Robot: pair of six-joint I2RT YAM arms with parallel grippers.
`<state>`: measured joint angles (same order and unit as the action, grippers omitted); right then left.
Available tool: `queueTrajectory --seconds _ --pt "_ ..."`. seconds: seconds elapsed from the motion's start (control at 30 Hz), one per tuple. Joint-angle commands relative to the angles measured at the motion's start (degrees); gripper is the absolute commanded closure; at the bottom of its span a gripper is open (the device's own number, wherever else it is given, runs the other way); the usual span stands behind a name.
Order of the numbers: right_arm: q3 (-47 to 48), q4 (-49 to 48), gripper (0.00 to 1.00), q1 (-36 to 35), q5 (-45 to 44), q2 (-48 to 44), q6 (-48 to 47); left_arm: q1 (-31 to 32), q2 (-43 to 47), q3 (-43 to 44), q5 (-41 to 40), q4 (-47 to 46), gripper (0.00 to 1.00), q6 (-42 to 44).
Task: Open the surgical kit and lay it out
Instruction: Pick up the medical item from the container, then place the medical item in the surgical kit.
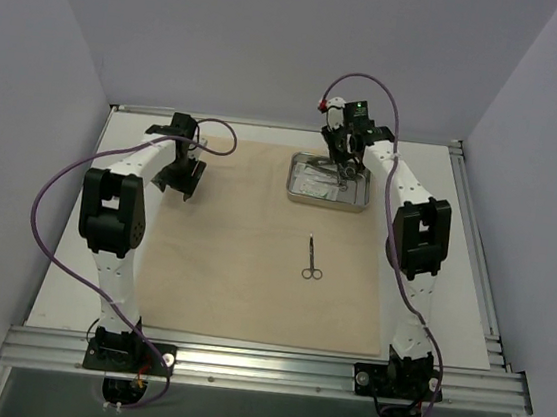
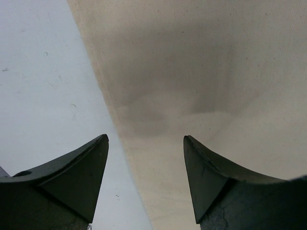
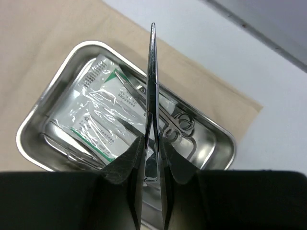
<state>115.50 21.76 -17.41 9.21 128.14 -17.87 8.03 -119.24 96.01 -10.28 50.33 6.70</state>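
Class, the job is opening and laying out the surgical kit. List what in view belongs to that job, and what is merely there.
Belongs to the job:
beige cloth
steel tray
white packets
clamp on the cloth
tweezers, held in the right end effector

Merely there:
purple cables
table
front metal rail

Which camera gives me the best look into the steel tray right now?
Right wrist: it looks down into the steel tray, showing packets and clamp handles, though the held tweezers cross it. Top external shows it small, part hidden by the right tool. Left wrist shows only cloth and table.
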Motion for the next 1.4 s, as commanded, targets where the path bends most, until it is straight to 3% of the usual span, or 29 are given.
queueTrajectory --seconds 0.0,0.13,0.3,0.43,0.57,0.7,1.0,1.27,1.37 --pt "-2.20 -6.99 1.00 -0.43 -3.32 -11.14 9.50 -0.47 3.84 1.20 0.00 -1.46 0.27 0.25" --pt "-10.19 -7.96 1.00 -0.70 -7.01 -18.17 17.76 -0.47 4.45 1.64 -0.35 -1.55 0.27 -0.28" --pt "-29.69 -7.96 1.00 -2.45 -9.04 -30.03 29.72 -0.47 5.86 1.99 -0.09 -2.25 0.27 -0.81" --pt "-44.02 -9.27 1.00 -8.24 -13.07 -37.68 36.75 -0.39 7.09 2.17 0.26 -2.51 0.27 -1.42" --pt "-56.93 -11.47 1.00 -10.27 -15.62 -42.17 43.17 -0.39 8.50 1.20 0.44 -3.04 0.27 -1.60" --pt "-63.71 -14.37 1.00 -10.37 -15.72 -44.20 45.29 -0.21 9.64 0.24 0.70 -3.48 0.27 -1.60" --pt "-66.55 -15.34 1.00 -10.19 -16.60 -38.93 39.58 0.40 12.10 -2.84 0.70 -3.92 0.27 -1.78" --pt "-67.61 -16.22 1.00 -10.28 -14.76 -38.49 40.98 0.32 12.89 -3.72 0.35 -4.18 0.27 -1.51" --pt "-66.81 -15.96 0.94 -10.36 -14.58 -39.10 42.65 0.32 12.80 -3.98 0.26 -4.45 0.27 -1.43"
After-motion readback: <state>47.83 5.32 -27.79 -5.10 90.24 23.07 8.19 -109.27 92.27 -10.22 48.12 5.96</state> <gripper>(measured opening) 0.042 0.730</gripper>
